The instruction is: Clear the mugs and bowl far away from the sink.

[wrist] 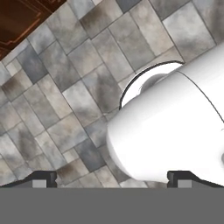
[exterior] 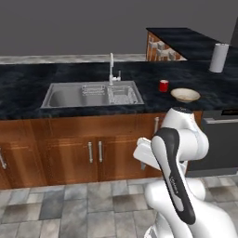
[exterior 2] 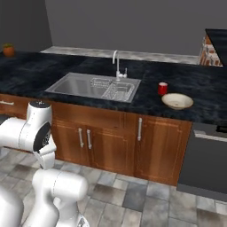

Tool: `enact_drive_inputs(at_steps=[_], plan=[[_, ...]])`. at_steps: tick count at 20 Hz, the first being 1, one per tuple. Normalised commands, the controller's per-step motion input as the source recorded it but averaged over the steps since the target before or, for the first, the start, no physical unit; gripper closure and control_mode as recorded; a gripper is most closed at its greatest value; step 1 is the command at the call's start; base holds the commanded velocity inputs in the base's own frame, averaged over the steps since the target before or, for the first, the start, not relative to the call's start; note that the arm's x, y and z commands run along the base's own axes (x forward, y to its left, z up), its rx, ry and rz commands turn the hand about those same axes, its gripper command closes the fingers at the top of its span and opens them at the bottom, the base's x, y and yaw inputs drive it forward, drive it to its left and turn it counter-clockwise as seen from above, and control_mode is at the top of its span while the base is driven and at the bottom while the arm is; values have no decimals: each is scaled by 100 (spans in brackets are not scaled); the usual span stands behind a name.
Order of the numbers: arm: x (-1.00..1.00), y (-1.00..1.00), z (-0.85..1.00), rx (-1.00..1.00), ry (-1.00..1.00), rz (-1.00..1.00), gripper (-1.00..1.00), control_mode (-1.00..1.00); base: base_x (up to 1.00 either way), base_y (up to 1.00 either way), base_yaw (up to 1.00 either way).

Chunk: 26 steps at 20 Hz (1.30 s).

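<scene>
Mugs and bowl: both things I can pick out sit on the black marbled stone counter to the right of the sink, well apart from the folded arm, so nothing has been cleared yet.
Gripper: the two-finger gripper points down at the grey tiled floor, its small dark tips spread wide with nothing between them. Risk: a long swing up from this tucked pose could clip the brown wooden cabinet doors or the counter edge.
Red mug: the plain red cylindrical mug stands upright just beside the bowl, on its sink side. Risk: the two stand close, so a finger coming down for one could knock the other over or push it along the counter.
Bowl: the wide shallow cream bowl with a tan rim lies near the counter's front edge. Risk: wide and low, it may only be gripped by the rim, and could tilt or slip out and fall to the floor.
Sink: the rectangular grey steel sink with wire racks and the tall silver faucet lie left of the mug. Risk: a carry path to the left would end up nearer the basin, not farther from it.
White mug: I cannot find it; missing it would leave the job unfinished.
</scene>
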Motion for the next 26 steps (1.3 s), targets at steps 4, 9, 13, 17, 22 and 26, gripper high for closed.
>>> enact_drive_inputs(at_steps=[4, 9, 13, 17, 22, 26], plan=[[0, 0, 0, 0, 0, 0, -100, 100, 0, -54, -1], [0, 0, 0, 0, 0, 0, -100, 100, 0, -72, 0], [0, 0, 0, 0, 0, 0, -100, 100, 0, -66, 0], [0, 0, 0, 0, 0, 0, -100, 100, 22, -44, 0], [0, 0, 0, 0, 0, 0, -100, 100, 49, -37, 0], [0, 0, 0, 0, 0, 0, -100, 100, 75, -37, -1]])
